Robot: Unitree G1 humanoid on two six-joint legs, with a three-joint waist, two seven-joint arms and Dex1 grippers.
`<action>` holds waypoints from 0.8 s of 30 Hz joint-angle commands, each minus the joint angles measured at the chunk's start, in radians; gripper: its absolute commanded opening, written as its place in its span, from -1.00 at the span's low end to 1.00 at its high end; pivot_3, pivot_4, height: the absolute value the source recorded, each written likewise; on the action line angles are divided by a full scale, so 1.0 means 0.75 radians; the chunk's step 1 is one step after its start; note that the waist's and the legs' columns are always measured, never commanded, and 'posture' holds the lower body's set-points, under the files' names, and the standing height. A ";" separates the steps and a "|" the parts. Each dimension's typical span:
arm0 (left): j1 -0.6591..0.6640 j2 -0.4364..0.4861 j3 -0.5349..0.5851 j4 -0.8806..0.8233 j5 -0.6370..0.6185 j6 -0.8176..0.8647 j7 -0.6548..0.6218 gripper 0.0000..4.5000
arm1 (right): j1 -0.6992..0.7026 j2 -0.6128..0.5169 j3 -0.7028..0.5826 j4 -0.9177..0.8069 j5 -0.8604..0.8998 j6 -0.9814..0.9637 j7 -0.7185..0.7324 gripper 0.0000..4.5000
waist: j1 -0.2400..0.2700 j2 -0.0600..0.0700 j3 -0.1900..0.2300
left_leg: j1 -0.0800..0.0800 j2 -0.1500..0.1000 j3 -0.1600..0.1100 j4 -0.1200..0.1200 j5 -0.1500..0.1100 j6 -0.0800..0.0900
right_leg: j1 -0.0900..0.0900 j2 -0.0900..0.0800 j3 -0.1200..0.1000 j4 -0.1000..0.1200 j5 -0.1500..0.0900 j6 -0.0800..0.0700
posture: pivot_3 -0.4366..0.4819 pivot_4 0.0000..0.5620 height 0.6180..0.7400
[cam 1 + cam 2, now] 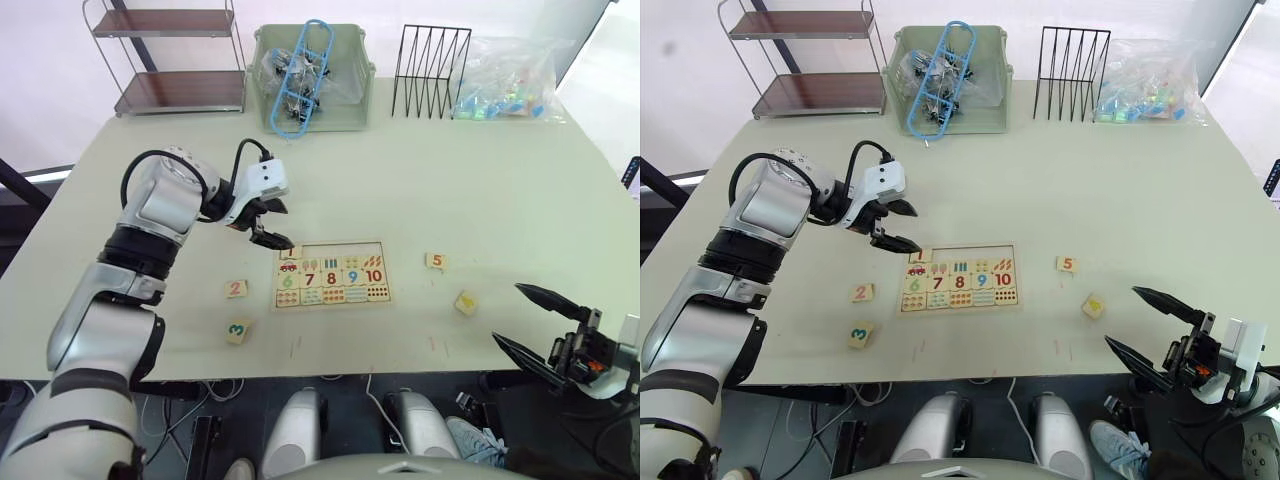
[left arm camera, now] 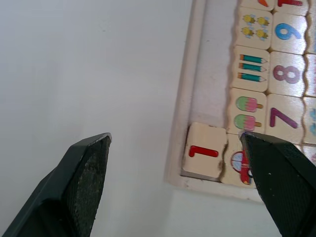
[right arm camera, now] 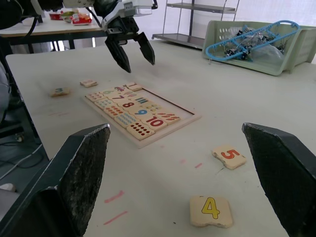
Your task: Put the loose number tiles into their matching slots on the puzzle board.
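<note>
Over the top left corner of the puzzle board [image 1: 331,275] hangs the left gripper [image 1: 268,226], fingers spread and empty — tile 1 [image 2: 203,151] below, sitting in the corner slot, slightly askew. Left of the board, on the table [image 1: 480,180]: tile 2 [image 1: 236,289] and tile 3 [image 1: 238,331]. Right of it: tile 5 [image 1: 435,261] and tile 4 [image 1: 465,303]. At the near right table edge — the right gripper [image 1: 535,322], fingers wide apart, empty.

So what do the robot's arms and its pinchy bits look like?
The left arm is made of rounded silver-grey shells with black joints, and a black cable loops over to a white wrist block. Its left end effector has two pointed black fingers. The right end effector has long black pointed fingers too, with a white block and a small orange part behind them.
</note>
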 commanded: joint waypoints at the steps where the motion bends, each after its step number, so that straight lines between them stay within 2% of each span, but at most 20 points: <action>1: 0.002 -0.015 0.086 0.062 -0.048 -0.151 0.024 0.73 | -0.001 -0.008 -0.007 -0.021 0.006 -0.014 -0.006 1.00 | 0.000 0.000 0.000 | 0.000 0.000 0.000 0.000 0.000 0.000 | 0.000 0.000 0.000 0.000 0.000 0.000 | -0.05 -0.47 1.00; 4: 0.017 -0.033 0.110 0.146 -0.062 -0.279 0.028 0.21 | 0.006 -0.002 -0.004 -0.032 0.003 -0.015 -0.013 1.00 | 0.000 0.000 0.000 | 0.000 0.000 0.000 0.000 0.000 0.000 | 0.000 0.000 0.000 0.000 0.000 0.000 | -0.05 -0.47 1.00; 5: 0.020 -0.040 0.118 0.169 -0.066 -0.311 0.028 -0.04 | 0.010 0.000 -0.004 -0.034 0.003 -0.016 -0.014 1.00 | 0.000 0.000 0.000 | 0.000 0.000 0.000 0.000 0.000 0.000 | 0.000 0.000 0.000 0.000 0.000 0.000 | -0.05 -0.47 1.00; 7: 0.021 -0.051 0.125 0.204 -0.063 -0.364 0.030 -0.26 | 0.014 0.002 -0.004 -0.036 0.002 -0.019 -0.016 1.00 | 0.000 0.000 0.000 | 0.000 0.000 0.000 0.000 0.000 0.000 | 0.000 0.000 0.000 0.000 0.000 0.000 | -0.05 -0.47 1.00; 8: 0.020 -0.056 0.125 0.222 -0.061 -0.395 0.030 -0.56 | 0.016 0.002 -0.004 -0.037 0.002 -0.019 -0.017 1.00 | 0.000 0.000 0.000 | 0.000 0.000 0.000 0.000 0.000 0.000 | 0.000 0.000 0.000 0.000 0.000 0.000 | -0.05 -0.47 1.00; 9: 0.019 -0.062 0.127 0.237 -0.063 -0.421 0.029 -0.63 | 0.017 0.003 -0.004 -0.038 0.002 -0.019 -0.017 1.00 | 0.001 0.000 0.000 | 0.000 0.000 0.000 0.000 0.000 0.000 | 0.000 0.000 0.000 0.000 0.000 0.000 | -0.05 -0.47 1.00; 11: 0.017 -0.074 0.122 0.273 -0.056 -0.472 0.028 -0.99 | 0.018 0.003 -0.005 -0.039 0.002 -0.020 -0.019 1.00 | 0.002 0.000 0.000 | 0.000 0.000 0.000 0.000 0.000 0.000 | 0.000 0.000 0.000 0.000 0.000 0.000 | -0.05 -0.47 1.00; 19: 0.004 -0.103 0.100 0.412 -0.017 -0.687 0.013 -0.99 | 0.029 -0.003 -0.010 -0.059 0.007 -0.014 -0.032 1.00 | 0.001 0.000 0.000 | 0.000 0.000 0.000 0.000 0.000 0.000 | 0.000 0.000 0.000 0.000 0.000 0.000 | -0.05 -0.47 1.00; 24: -0.002 -0.134 0.104 0.442 -0.025 -0.705 -0.037 -0.99 | 0.032 -0.006 -0.004 -0.083 0.005 -0.003 -0.052 1.00 | 0.002 0.000 0.000 | -0.001 0.000 0.000 0.001 0.000 0.000 | 0.000 0.000 0.000 0.000 0.000 0.000 | -0.05 -0.47 1.00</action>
